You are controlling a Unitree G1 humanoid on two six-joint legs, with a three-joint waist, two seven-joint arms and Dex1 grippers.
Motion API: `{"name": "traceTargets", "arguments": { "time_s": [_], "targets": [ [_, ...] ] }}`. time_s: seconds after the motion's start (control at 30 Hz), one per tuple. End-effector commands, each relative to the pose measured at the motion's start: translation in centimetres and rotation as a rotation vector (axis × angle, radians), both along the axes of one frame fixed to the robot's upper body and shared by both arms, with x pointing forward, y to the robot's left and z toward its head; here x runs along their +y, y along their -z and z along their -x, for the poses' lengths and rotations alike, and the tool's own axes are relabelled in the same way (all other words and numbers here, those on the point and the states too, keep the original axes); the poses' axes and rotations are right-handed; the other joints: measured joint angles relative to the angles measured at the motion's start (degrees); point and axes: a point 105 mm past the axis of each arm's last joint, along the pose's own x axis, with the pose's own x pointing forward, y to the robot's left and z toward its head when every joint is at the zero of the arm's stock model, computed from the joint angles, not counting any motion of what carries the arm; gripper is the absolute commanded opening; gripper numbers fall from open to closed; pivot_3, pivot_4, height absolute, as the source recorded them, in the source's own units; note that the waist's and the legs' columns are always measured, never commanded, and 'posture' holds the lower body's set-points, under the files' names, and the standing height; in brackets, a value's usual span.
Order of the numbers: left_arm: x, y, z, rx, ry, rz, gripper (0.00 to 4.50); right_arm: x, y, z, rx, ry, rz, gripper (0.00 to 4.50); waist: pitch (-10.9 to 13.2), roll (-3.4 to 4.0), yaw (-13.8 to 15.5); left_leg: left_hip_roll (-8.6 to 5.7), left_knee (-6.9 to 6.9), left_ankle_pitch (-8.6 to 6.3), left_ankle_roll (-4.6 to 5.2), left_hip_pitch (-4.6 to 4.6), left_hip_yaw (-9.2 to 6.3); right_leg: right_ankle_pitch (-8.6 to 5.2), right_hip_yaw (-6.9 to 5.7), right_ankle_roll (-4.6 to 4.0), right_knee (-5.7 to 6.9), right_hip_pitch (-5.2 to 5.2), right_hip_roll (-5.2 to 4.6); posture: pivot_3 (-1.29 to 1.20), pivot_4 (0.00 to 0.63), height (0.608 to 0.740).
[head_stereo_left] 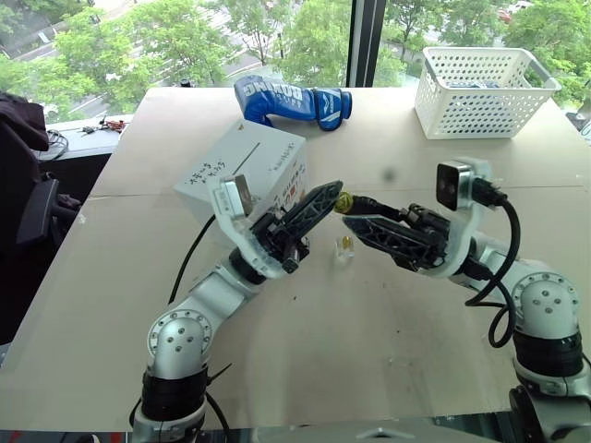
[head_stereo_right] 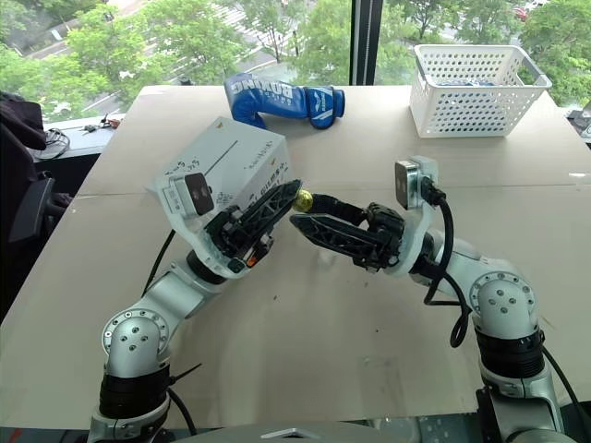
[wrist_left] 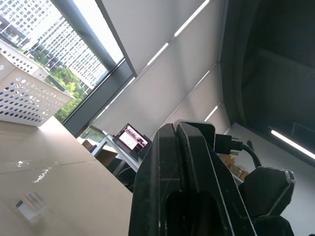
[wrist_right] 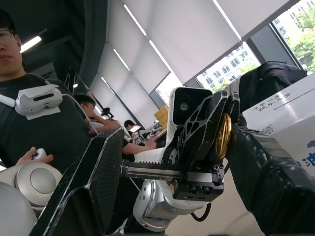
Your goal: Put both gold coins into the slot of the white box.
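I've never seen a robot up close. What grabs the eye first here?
Two black grippers meet tip to tip above the table: the left gripper pinches a gold coin, while the right gripper stands open beside it. Just behind sits the white box; farther back, a blue boxing glove.

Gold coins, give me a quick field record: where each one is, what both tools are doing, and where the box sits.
coin one: gold coin pinched at the tip of the left tool
coin two: gold coin lying on the table, on a clear block
left tool: shut on the coin
right tool: open, fingers either side of the left tool's tip
white box: on the table behind the left arm
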Motion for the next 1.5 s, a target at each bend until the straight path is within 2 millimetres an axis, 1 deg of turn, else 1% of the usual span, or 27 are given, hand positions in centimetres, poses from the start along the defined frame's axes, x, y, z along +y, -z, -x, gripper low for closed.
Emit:
{"name": "traceTargets", "arguments": {
  "time_s": [0.03,0.2,0.4,0.53,0.67,0.8,0.87,0.97,1.03,1.13,1.2,1.27,1.3,1.4,1.5],
  "targets": [
    [-0.7,-0.8,0.9,-0.03,0.051,0.016,0.0,-0.1,0.2,-0.2,-0.007,0.032,0.026,3.46,0.0,0.0,0.04,0.0,0.0,0.0,0.0,0.0,0.0,0.0,0.0,0.0,0.0,0.0,0.0,0.0,0.15,0.74],
    [-0.6,-1.0,0.9,-0.03,0.047,0.025,0.0,-0.9,0.7,-0.8,0.002,0.073,0.049,3.46,0.0,0.0,0.07,-0.01,0.0,0.01,-0.01,-0.02,0.0,0.0,0.0,0.0,-0.02,0.0,0.0,0.0,0.15,0.74],
    [-0.4,-1.1,0.9,-0.03,0.036,0.028,0.0,-1.5,1.2,-1.1,0.013,0.09,0.061,3.46,0.0,0.0,0.1,-0.01,0.0,0.0,0.0,-0.02,-0.02,0.0,-0.02,0.0,-0.02,0.0,0.0,0.0,0.15,0.74],
    [0.0,-1.7,1.1,-0.061,0.017,0.013,0.0,-2.2,1.6,-1.4,0.016,0.109,0.075,3.46,0.0,0.0,0.08,-0.01,0.0,0.0,0.0,-0.03,-0.01,0.01,-0.01,0.01,-0.04,0.0,0.0,0.0,0.15,0.74],
    [0.4,-3.6,1.6,-0.146,-0.014,-0.034,0.0,-3.3,2.3,-2.0,-0.035,0.145,0.15,3.46,0.03,-0.03,0.22,-0.01,0.0,0.0,0.0,-0.06,-0.07,0.01,-0.07,0.01,-0.04,0.0,0.01,0.0,0.15,0.74],
    [1.1,-5.9,2.3,-0.241,-0.091,-0.097,0.0,-4.7,2.6,-3.5,-0.184,0.197,0.256,3.46,0.07,-0.03,0.17,-0.02,0.01,0.01,-0.01,-0.11,-0.06,0.01,-0.06,0.01,-0.14,0.0,0.0,0.0,0.15,0.74],
    [1.5,-6.7,2.6,-0.277,-0.129,-0.126,0.0,-5.0,2.7,-3.8,-0.258,0.193,0.307,3.46,0.1,-0.03,0.12,-0.02,0.01,0.09,-0.16,-0.12,-0.05,0.02,-0.05,0.03,-0.17,-0.01,0.01,0.0,0.15,0.74],
    [2.9,-8.2,2.7,-0.331,-0.249,-0.185,0.0,-4.9,2.0,-4.2,-0.381,0.179,0.345,3.46,0.21,-0.1,-0.07,0.01,0.0,0.14,-0.23,-0.11,-0.06,0.02,-0.06,0.03,-0.19,-0.01,0.06,0.0,0.15,0.74],
    [3.8,-8.7,2.4,-0.357,-0.342,-0.254,0.0,-4.7,1.1,-4.6,-0.436,0.18,0.344,3.46,0.26,-0.11,0.09,0.05,0.0,0.15,-0.25,-0.13,-0.1,0.02,-0.1,0.03,-0.19,-0.02,0.09,0.0,0.15,0.74],
    [5.3,-9.5,1.3,-0.368,-0.493,-0.347,0.0,-4.3,0.3,-4.9,-0.498,0.166,0.356,3.46,0.4,-0.24,0.19,0.07,0.01,0.16,-0.27,-0.17,-0.13,0.02,-0.18,0.03,-0.21,-0.01,0.08,0.0,0.15,0.74],
    [6.7,-10.1,-0.3,-0.367,-0.646,-0.449,0.0,-3.5,-0.5,-4.9,-0.56,0.14,0.355,3.46,0.44,-0.3,0.45,0.05,0.01,0.16,-0.27,-0.17,-0.12,0.02,-0.23,0.03,-0.24,-0.01,0.06,0.0,0.15,0.74],
    [7.4,-10.1,-1.3,-0.353,-0.72,-0.523,0.0,-2.9,-1.1,-4.9,-0.6,0.132,0.35,3.46,0.46,-0.28,0.62,0.03,0.01,0.16,-0.28,-0.18,-0.14,0.03,-0.43,0.03,-0.27,0.0,0.07,0.0,0.15,0.74],
    [7.8,-9.7,-1.8,-0.342,-0.762,-0.574,0.0,-2.6,-1.5,-4.9,-0.619,0.136,0.344,3.46,0.45,-0.27,0.74,0.02,0.01,0.17,-0.28,-0.18,-0.13,0.03,-0.44,0.03,-0.27,-0.01,0.07,0.0,0.15,0.74],
    [9.0,-9.5,-2.9,-0.312,-0.86,-0.612,0.0,-2.0,-2.3,-5.0,-0.667,0.145,0.327,3.46,0.46,-0.26,1.14,0.02,-0.02,0.16,-0.29,-0.22,-0.15,0.03,-0.52,0.04,-0.34,-0.02,0.06,0.0,0.15,0.74],
    [9.6,-9.2,-3.7,-0.283,-0.913,-0.635,0.0,-1.9,-2.6,-5.4,-0.671,0.181,0.318,3.46,0.47,-0.26,1.28,0.04,-0.04,0.17,-0.31,-0.29,-0.21,0.03,-0.6,0.04,-0.38,-0.04,0.03,0.0,0.15,0.74]
  ]
}}
